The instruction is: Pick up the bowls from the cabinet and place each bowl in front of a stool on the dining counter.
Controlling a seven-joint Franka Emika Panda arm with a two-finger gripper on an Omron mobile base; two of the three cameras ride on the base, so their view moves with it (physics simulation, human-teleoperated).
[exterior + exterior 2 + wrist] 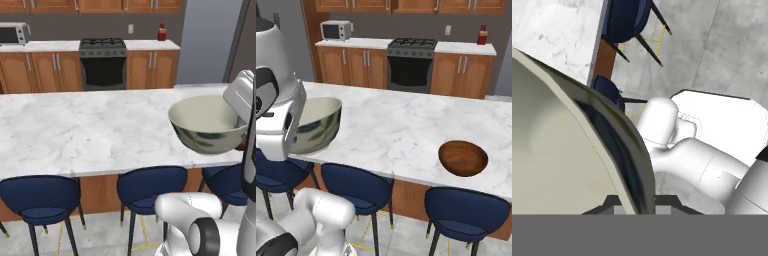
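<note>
My gripper (241, 119) is shut on the rim of the pale cream-green bowl (207, 122), holding it tilted in the air over the near edge of the dining counter (90, 130). In the right base view this bowl (316, 122) hangs at the left beside the gripper (295, 127). Its rim (612, 135) runs between the finger tips (609, 202) in the hand view. The dark brown bowl (463, 158) rests upright on the dining counter (396, 125) near its front edge, behind a stool (466, 210). More navy stools (152, 187) (40, 197) stand along the front. Wall cabinets (406, 5) show at the top; I cannot tell which held the bowls.
A stove (103, 62) with base cabinets (45, 70) and short worktops lines the far wall. A microwave (336, 30) sits at the left and a red bottle (483, 35) at the right. The marble between the two bowls is bare.
</note>
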